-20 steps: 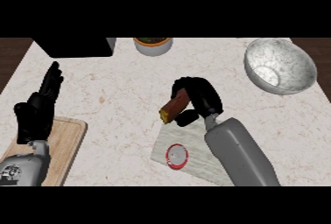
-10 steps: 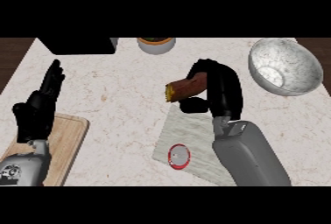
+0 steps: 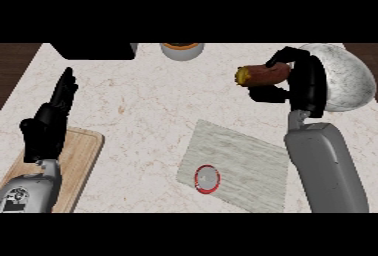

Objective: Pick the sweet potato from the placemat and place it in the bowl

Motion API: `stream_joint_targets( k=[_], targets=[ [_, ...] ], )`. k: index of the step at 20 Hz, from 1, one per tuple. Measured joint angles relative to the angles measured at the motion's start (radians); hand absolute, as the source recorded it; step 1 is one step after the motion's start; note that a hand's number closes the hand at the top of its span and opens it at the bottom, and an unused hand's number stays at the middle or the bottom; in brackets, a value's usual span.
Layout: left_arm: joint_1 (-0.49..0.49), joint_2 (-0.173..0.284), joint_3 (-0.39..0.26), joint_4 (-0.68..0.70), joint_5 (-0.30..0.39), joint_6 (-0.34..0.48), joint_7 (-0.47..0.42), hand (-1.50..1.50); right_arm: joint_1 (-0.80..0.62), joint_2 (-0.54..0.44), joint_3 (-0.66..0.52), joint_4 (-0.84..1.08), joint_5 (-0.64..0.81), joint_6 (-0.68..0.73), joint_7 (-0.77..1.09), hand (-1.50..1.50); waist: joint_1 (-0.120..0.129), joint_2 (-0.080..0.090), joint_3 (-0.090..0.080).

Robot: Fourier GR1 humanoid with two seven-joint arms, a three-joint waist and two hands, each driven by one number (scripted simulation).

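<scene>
The right hand (image 3: 299, 75) is gripping the sweet potato (image 3: 262, 75), fingers and thumb curling round its right end while the rest is sticking out to the left. The sweet potato is lying roughly level in the view, its long axis running left to right with a slight tilt, the cut yellowish end pointing left and a little down. It is being held above the table (image 3: 148, 100), just beside the left rim of the bowl (image 3: 347, 75), well apart from the placemat (image 3: 244, 165) nearer the lower edge. A small red-rimmed disc (image 3: 207, 178) is sitting on the placemat's near-left corner. The left hand (image 3: 50, 117) is resting open at the left, fingers straight and pointing up, over the wooden cutting board (image 3: 77, 160).
</scene>
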Motion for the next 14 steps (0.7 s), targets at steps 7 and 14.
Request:
stream_joint_targets(
  k=[7, 14],
  targets=[
    [-0.016, -0.005, -0.001, -0.002, -0.006, -0.008, 0.013, 0.00, -0.050, -0.146, -0.183, 0.238, -0.100, -0.071, -0.249, 1.50, 0.007, 0.004, 0.000],
    [-0.031, -0.006, 0.009, 0.015, 0.002, -0.020, -0.005, 0.00, -0.115, -0.281, -0.261, 0.569, -0.038, -0.185, -0.425, 1.50, 0.025, 0.012, 0.001]
  ],
)
